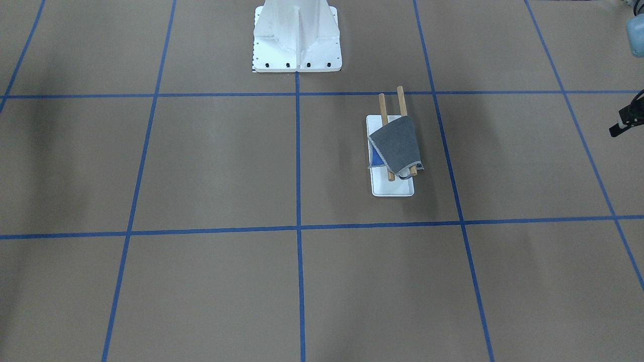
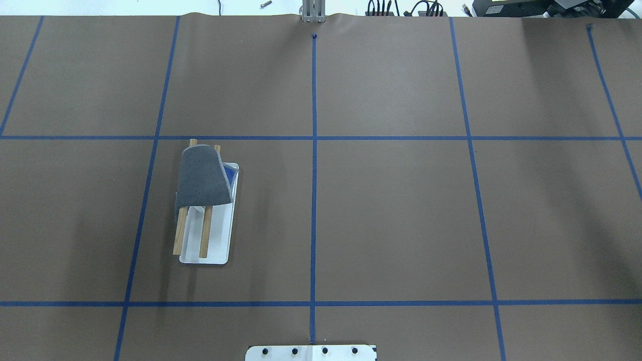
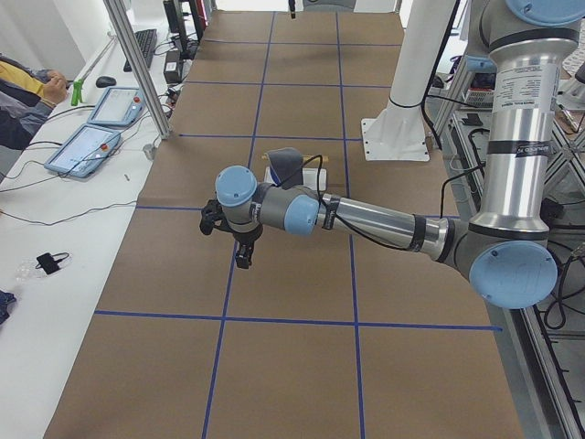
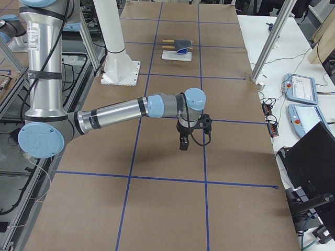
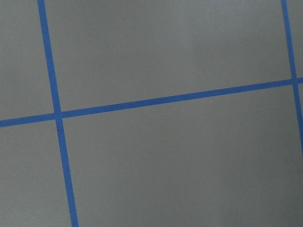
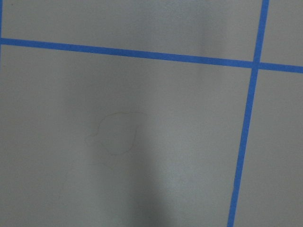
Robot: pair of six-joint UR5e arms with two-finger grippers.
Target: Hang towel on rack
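Note:
The towel (image 1: 395,146) is grey with a bit of blue reverse showing. It lies draped over the far end of the rack's two wooden rails (image 2: 203,178). The rack (image 1: 392,187) has a white base (image 2: 215,240). The towel also shows in the left view (image 3: 285,165) and the right view (image 4: 183,44). My left gripper (image 3: 242,261) hangs above the table, nearer the camera than the rack; I cannot tell if it is open. My right gripper (image 4: 183,145) hangs over bare table far from the rack; I cannot tell its state. Both wrist views show only brown table and blue tape.
The white robot pedestal (image 1: 297,35) stands at the table's middle edge. Blue tape lines (image 2: 313,200) divide the brown table into squares. Tablets (image 3: 91,146) and a metal post (image 3: 137,69) stand on the operators' side bench. More tablets (image 4: 301,89) show in the right view.

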